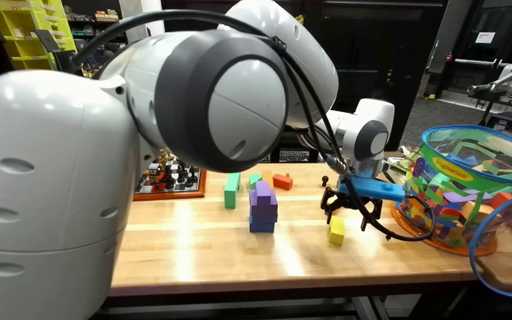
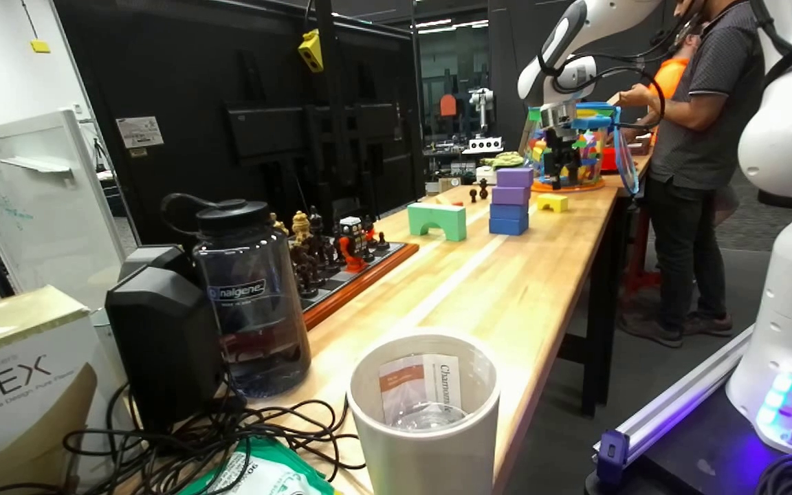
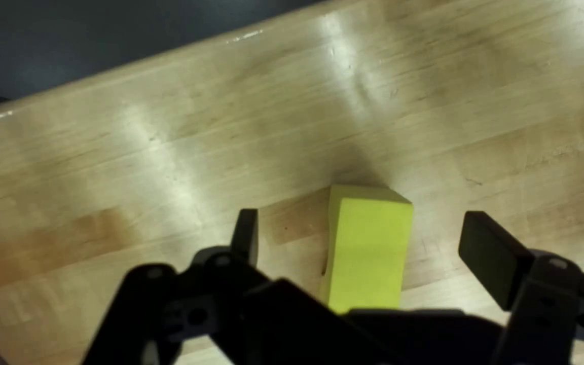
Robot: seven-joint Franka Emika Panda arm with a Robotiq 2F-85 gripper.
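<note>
One yellow block [image 3: 370, 251] lies on the tabletop [image 1: 211, 253], near 4 o'clock of centre in the wrist view, where the body of the gripper [image 1: 346, 223] hides its 6 o'clock end. Two fingers [image 3: 495, 261] stand wide apart at the block's 9 and 3 o'clock, with a gap on either side; they hang higher than the block. In an exterior view one stack [image 1: 263, 206] hides part of an orange block [image 1: 268, 177] at its 12 o'clock, and a bag [image 1: 452, 169] is cut off at 3 o'clock, its pieces [image 1: 467, 213] too jumbled for us to count. In an exterior view the stack numbers four: two purple blocks [image 2: 510, 195] over two blue ones [image 2: 508, 225].
</note>
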